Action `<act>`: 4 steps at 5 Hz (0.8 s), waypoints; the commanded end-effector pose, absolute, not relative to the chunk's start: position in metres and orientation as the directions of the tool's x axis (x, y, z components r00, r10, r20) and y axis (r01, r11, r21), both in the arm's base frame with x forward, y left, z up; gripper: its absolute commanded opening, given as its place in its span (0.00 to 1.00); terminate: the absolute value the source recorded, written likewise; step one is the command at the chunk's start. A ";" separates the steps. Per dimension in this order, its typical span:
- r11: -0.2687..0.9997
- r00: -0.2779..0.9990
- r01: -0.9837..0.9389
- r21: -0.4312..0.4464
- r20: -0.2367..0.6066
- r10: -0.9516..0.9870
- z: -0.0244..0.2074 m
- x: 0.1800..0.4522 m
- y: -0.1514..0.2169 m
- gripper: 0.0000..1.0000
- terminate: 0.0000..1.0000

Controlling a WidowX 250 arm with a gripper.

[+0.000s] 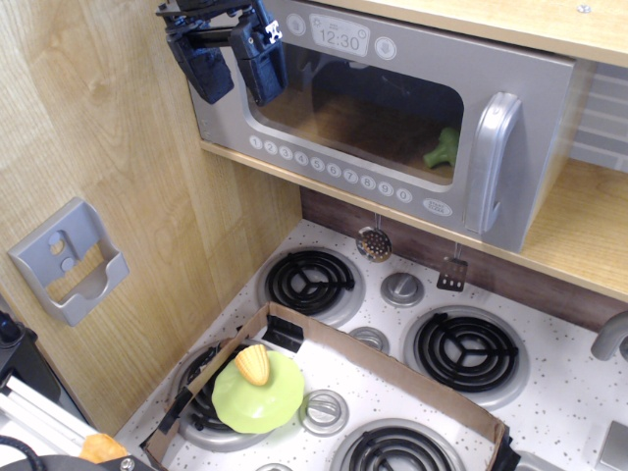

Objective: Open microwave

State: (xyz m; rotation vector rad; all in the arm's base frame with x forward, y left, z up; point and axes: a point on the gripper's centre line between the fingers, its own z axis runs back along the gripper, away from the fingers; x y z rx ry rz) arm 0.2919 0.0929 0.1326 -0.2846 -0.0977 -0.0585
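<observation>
The microwave (392, 128) sits on a wooden shelf at the top of the view. Its silver-grey door is shut, flush with the cabinet. It has a dark window, a clock reading 12:30 (340, 39), a row of round white number buttons (329, 167) and a chunky vertical grey handle (491, 162) on the right. A green toy (444, 149) shows through the window. My gripper (235, 64) hangs in front of the door's upper left corner, far left of the handle. Its two dark fingers are spread apart and hold nothing.
A grey wall-mounted holder (71, 260) is on the left wood panel. Below lies a toy stove (461, 348) with black coil burners and knobs. A cardboard frame (392, 368) rests on it. A green plate (257, 392) carries a yellow toy (252, 365). Utensils (374, 241) hang under the shelf.
</observation>
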 end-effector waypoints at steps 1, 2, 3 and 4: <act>0.958 0.994 0.071 -0.277 0.104 -0.044 0.133 0.292 0.093 1.00 0.00; 0.968 0.995 0.062 -0.245 0.097 -0.039 0.139 0.293 0.069 1.00 0.00; 0.977 0.994 0.058 -0.205 0.102 -0.037 0.132 0.287 0.036 1.00 0.00; 0.984 0.994 0.027 -0.176 0.112 -0.007 0.132 0.277 0.005 1.00 0.00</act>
